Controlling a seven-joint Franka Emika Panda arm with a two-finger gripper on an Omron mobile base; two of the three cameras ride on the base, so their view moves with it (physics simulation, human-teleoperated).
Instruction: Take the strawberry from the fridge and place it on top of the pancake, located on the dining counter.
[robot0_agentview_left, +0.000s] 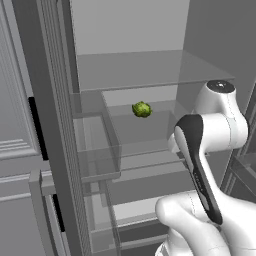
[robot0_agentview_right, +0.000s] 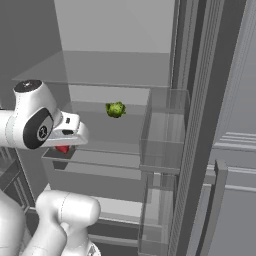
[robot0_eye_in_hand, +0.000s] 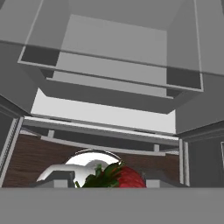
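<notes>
- While clenched on the strawberry (robot0_eye_in_hand: 127, 178), the gripper (robot0_eye_in_hand: 109, 181) faces the fridge (robot0_eye_in_hand: 109, 92).
- Coming move, judged: back out toward the near side.

Inside the open fridge (robot0_agentview_right: 165, 60), a green round fruit (robot0_agentview_right: 115, 109) sits on a glass shelf (robot0_agentview_right: 125, 132), the strawberry (robot0_agentview_right: 62, 148) under the hand.

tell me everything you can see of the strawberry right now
The strawberry is a small red fruit with a glossy, finely dimpled skin and dark green leaves at one end. In the hand view it lies at the bottom edge between the gripper's two finger tips, leaves pointing left, its lower part cut off. The jaws stand close on either side of it and appear to grip it. In the right base view a patch of red peeks out just beneath the white hand, inside the open fridge.
</notes>
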